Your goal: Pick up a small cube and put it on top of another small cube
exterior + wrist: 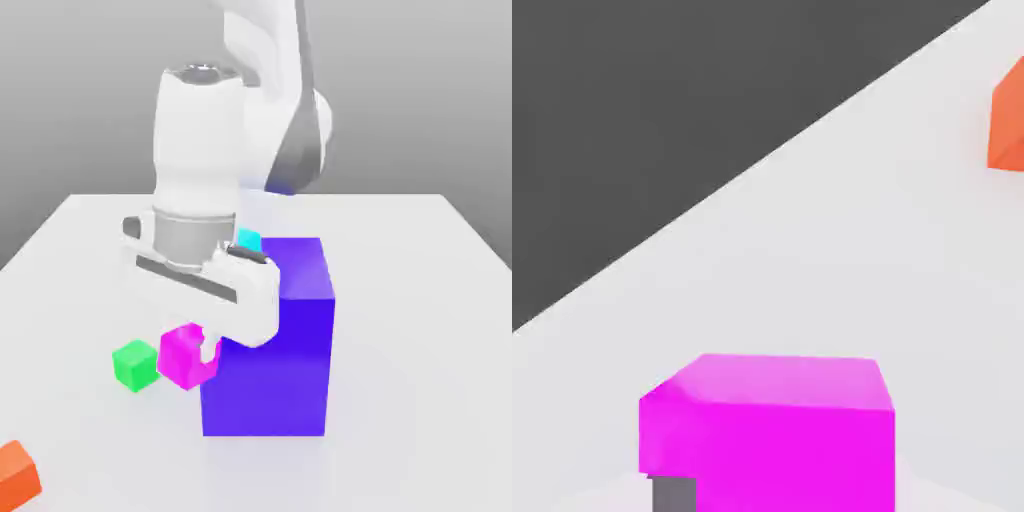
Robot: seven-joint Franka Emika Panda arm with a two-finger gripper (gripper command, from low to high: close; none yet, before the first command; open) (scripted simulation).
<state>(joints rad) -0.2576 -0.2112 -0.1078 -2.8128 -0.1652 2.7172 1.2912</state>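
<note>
A: Magenta cube (180,358), where?
B: Table (420,370) first: big blue block (268,370) stands on it. Gripper (190,350) is narrowed onto the magenta cube, at the block's exterior-view left side. Green cube (135,366) sits further left, orange cube (14,478) at the lower-left edge.
A: Lifted?
B: Looks raised; can't be sure from this angle.

"How does the arm (200,135) look?"
"It reaches in from above, its wrist (194,240) nearly upright over the desk (420,330)"
"And the tool (192,350)?"
"Below the wrist, its wide body slanting down toward the exterior view's right, fingers (209,346) closed in a grip"
</note>
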